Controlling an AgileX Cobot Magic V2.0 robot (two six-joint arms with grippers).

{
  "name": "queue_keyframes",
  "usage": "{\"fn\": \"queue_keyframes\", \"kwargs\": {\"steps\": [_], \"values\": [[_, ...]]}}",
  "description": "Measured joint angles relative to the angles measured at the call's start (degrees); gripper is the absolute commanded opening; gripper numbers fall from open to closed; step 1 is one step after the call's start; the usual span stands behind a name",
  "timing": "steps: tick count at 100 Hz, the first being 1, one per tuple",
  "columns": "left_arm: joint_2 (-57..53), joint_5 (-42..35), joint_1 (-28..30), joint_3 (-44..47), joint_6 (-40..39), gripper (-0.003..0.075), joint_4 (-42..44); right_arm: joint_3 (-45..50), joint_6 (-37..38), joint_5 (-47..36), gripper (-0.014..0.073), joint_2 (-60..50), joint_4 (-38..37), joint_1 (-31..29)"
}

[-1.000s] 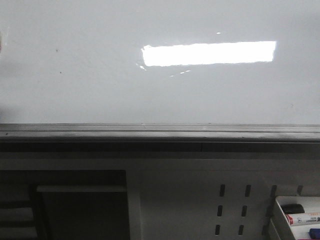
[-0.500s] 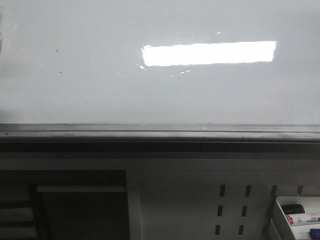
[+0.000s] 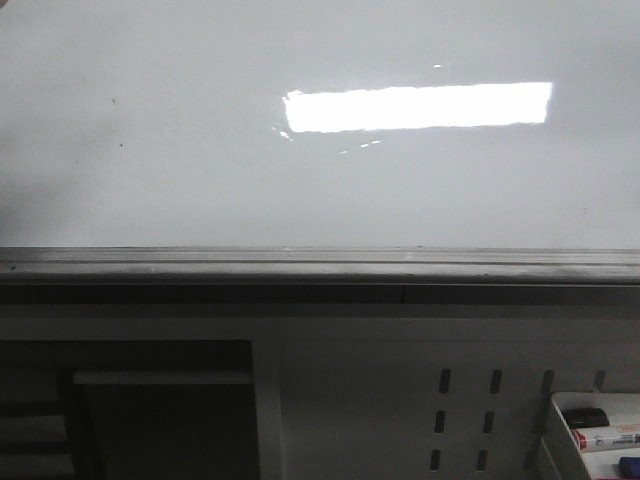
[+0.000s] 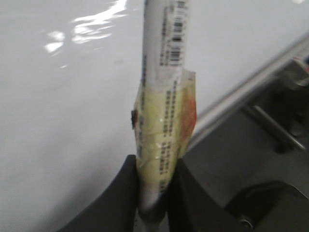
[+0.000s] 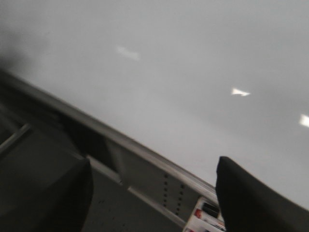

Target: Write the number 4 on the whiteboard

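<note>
The whiteboard (image 3: 200, 180) fills the upper front view, glossy with a bright light reflection and a grey rail (image 3: 320, 262) along its lower edge. No number 4 is in view on it; only tiny dark specks show. In the left wrist view my left gripper (image 4: 154, 193) is shut on a white marker (image 4: 164, 96) wrapped in yellowish tape. The marker points up in front of the whiteboard (image 4: 63, 121), its tip out of frame. My right gripper (image 5: 152, 183) is open and holds nothing, facing the whiteboard (image 5: 193, 63). Neither gripper shows in the front view.
Below the rail is a dark grey perforated panel (image 3: 400, 400) with oval slots. A white tray (image 3: 595, 430) with several markers sits at the lower right, and the same tray (image 5: 205, 217) shows between the right fingers. A dark recess (image 3: 160, 410) lies lower left.
A pale blurred shape at the left edge of the front view has moved upward and nearly left the frame. The board surface looks the same.
</note>
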Motion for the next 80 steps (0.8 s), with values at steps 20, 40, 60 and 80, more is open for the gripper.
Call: {"fn": "queue_keyframes", "kwargs": {"steps": [20, 40, 60, 80], "values": [[0.0, 10.3, -0.3, -0.9, 17.0, -0.0020, -14.6, -7.5, -17.3, 10.6, 0.0478, 12.6, 8.0, 6.2], [1.3, 11.0, -6.7, -0.9, 18.7, -0.0020, -14.1, -13.1, -25.6, 11.9, 0.0477, 23.7, 8.3, 15.8], [3.4, 11.1, -16.4, -2.9, 16.9, -0.0020, -8.5, -17.6, -27.5, 10.5, 0.0477, 29.2, 8.3, 22.3], [6.5, 11.5, -21.9, -6.6, 12.4, -0.0020, -3.6, -19.2, -27.7, 7.7, 0.0466, 30.6, 8.3, 26.3]]}}
